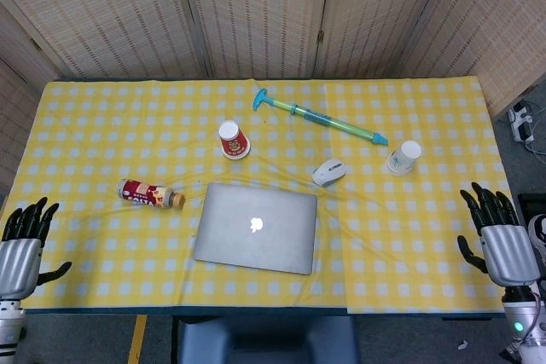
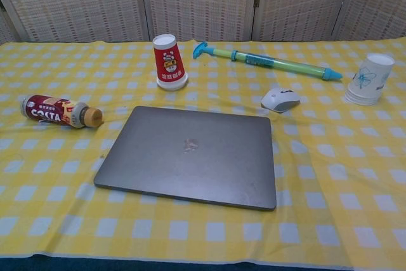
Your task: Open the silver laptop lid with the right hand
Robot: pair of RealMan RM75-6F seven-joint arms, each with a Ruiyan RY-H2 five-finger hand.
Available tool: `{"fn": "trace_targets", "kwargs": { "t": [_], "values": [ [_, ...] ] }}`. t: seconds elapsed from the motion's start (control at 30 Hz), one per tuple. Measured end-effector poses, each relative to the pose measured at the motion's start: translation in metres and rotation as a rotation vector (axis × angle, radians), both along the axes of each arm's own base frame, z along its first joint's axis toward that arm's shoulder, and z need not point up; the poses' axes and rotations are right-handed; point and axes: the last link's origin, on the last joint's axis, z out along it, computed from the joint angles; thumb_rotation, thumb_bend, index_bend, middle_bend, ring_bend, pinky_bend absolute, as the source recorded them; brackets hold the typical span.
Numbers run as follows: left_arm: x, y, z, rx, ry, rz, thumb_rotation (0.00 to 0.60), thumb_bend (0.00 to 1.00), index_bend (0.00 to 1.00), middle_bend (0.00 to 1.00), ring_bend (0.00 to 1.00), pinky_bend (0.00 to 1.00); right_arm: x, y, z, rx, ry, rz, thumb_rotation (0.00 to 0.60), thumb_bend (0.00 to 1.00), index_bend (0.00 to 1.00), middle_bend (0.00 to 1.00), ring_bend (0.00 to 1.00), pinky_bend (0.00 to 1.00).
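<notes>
Now the silver laptop (image 1: 256, 228) lies closed near the table's front edge. Behind the laptop sit a red cup (image 1: 234, 140), a mouse (image 1: 329, 172) and a white cup (image 1: 403, 158). Well right of the laptop, the right hand (image 1: 499, 236) hangs open, empty; far left, the left hand (image 1: 22, 240) likewise.

Silver laptop (image 1: 255, 227) closed, flat, table's near-centre
</notes>
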Motion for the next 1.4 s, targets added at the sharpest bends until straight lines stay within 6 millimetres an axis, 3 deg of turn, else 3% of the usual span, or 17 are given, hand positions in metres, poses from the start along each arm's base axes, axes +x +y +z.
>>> {"fn": "trace_targets", "kwargs": {
  "t": [0.43,0.67,0.97,1.2,1.4],
  "values": [
    [0.001,0.000,0.000,0.010,-0.004,-0.013,0.600,0.12,0.00,0.00,0.00,0.00,0.007,-0.003,-0.005,0.034,-0.014,0.059,0.600,0.45,0.00,0.00,0.02,0.00],
    [0.004,-0.002,0.002,0.018,-0.008,-0.029,0.600,0.13,0.00,0.00,0.00,0.00,0.023,-0.012,-0.017,0.106,-0.005,0.153,0.600,0.45,0.00,0.00,0.02,0.00],
    [0.005,-0.009,0.007,0.037,-0.012,-0.041,0.600,0.13,0.00,0.00,0.00,0.00,0.063,-0.034,-0.055,0.279,0.028,0.332,0.600,0.45,0.00,0.00,0.02,0.00],
    [0.003,-0.016,0.007,0.036,-0.011,-0.042,0.600,0.13,0.00,0.00,0.00,0.00,0.111,-0.050,-0.104,0.430,-0.019,0.478,0.600,0.45,0.00,0.00,0.02,0.00],
    [0.004,-0.018,0.006,0.025,-0.015,-0.058,0.600,0.13,0.00,0.00,0.00,0.00,0.140,-0.055,-0.137,0.525,-0.039,0.544,0.600,0.45,0.00,0.00,0.02,0.00]
  ]
}}
